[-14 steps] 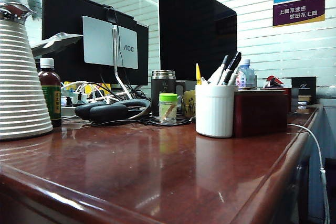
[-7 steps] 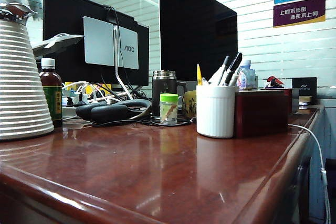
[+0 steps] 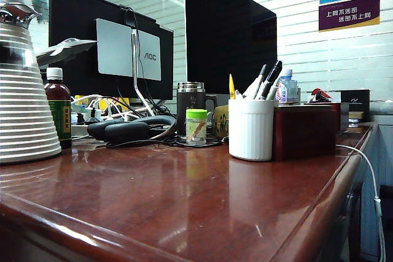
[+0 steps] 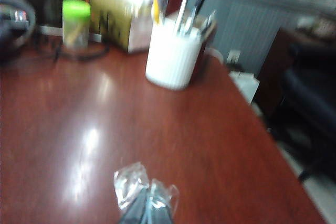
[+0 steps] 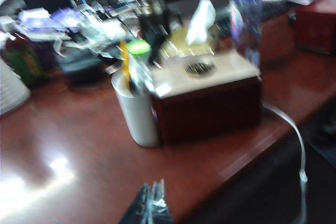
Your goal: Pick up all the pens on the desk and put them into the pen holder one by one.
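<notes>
Little has shifted on the desk (image 3: 184,200) over the past second: the exterior view frames the same objects in the same places, and neither arm appears there. Several pens (image 3: 264,81), one yellow and the others dark or pale, stand upright in the white ribbed pen holder (image 3: 250,130), which sits touching the dark red box (image 3: 304,130) near the desk's right edge. A green-capped jar (image 3: 196,127) and a steel mug (image 3: 191,105) stand just behind and to the left of it. In the blurred left wrist view the left gripper (image 4: 147,203), fingertips wrapped in clear film, hangs pressed together and empty above bare desk, well apart from the holder. The right gripper (image 5: 151,203), likewise closed and empty, hovers over the desk's near edge, in front of the holder and box.
</notes>
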`<state>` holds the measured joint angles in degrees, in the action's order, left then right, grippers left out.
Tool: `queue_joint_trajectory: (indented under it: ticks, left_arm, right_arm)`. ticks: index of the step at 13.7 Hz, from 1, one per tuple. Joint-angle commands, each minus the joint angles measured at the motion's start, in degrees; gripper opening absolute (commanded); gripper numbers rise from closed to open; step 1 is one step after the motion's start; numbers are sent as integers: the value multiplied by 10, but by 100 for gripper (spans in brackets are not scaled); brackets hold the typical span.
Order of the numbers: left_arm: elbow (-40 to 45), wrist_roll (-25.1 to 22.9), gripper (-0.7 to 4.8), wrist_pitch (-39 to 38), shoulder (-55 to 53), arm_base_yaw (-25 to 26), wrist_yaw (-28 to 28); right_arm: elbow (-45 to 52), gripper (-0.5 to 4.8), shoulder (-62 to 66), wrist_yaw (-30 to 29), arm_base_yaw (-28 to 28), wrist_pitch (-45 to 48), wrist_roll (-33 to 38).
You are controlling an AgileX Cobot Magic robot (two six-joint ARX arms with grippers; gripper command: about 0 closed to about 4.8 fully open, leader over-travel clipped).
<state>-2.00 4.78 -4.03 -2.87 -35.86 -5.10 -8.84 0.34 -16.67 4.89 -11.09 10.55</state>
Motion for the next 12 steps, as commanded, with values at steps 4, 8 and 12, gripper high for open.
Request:
queue_joint_trajectory:
  ticks: [4, 8, 12]
  left_arm:
    - [16, 6, 4, -22, 0, 0, 25]
    - [16, 6, 3, -28, 0, 0, 25]
    - [16, 6, 3, -31, 18, 110, -46]
  right_arm:
    - [87, -3, -2, 39, 0, 53, -37]
    - [87, -1, -2, 65, 0, 32, -72]
    - [87, -1, -2, 65, 0, 32, -72]
